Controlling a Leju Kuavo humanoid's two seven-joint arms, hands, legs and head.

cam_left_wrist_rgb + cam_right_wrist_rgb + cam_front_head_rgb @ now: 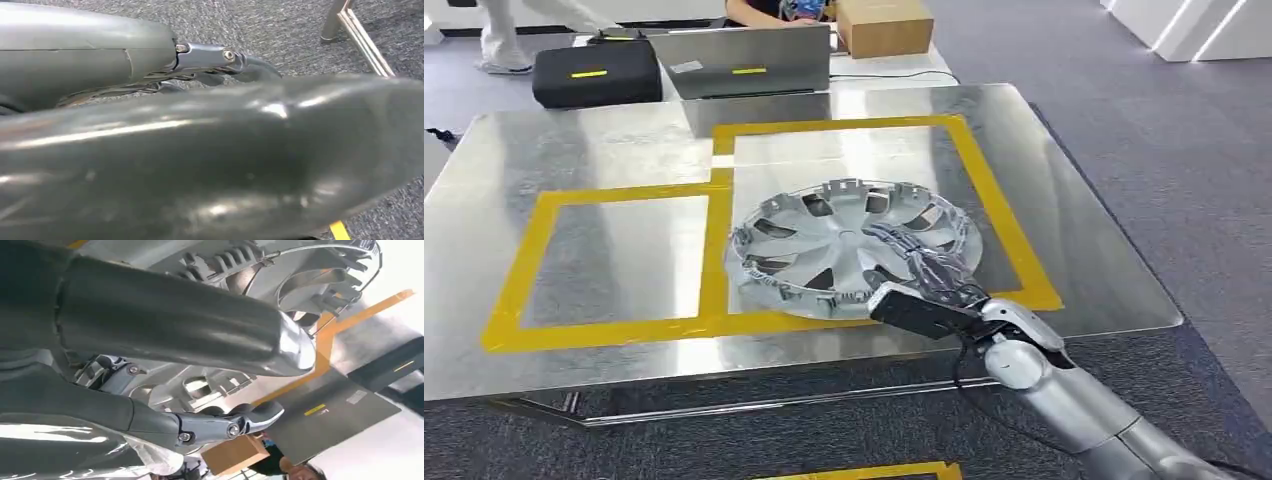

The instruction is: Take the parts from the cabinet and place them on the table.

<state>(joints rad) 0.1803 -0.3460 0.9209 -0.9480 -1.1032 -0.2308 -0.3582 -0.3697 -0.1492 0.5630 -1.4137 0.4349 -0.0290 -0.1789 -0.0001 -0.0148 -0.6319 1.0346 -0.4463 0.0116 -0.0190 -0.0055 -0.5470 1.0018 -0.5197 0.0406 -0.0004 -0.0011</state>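
Head view: right hand (934, 275) grips the hubcap (849, 245) at its near rim.
Fingers (904, 243) lie over the face, thumb (200, 335) against the ribbed side, closed on the rim. Hubcap rests on the steel table (604, 150), inside the larger yellow tape (999, 215) rectangle. Left hand (215, 57) hangs over carpet; its grasp cannot be told.

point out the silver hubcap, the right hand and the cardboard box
silver plastic hubcap (824, 240), head view, on a spoke left of its hub
right hand (934, 272), head view, middle of the hand over the hubcap's rim
brown cardboard box (884, 25), head view, its front face
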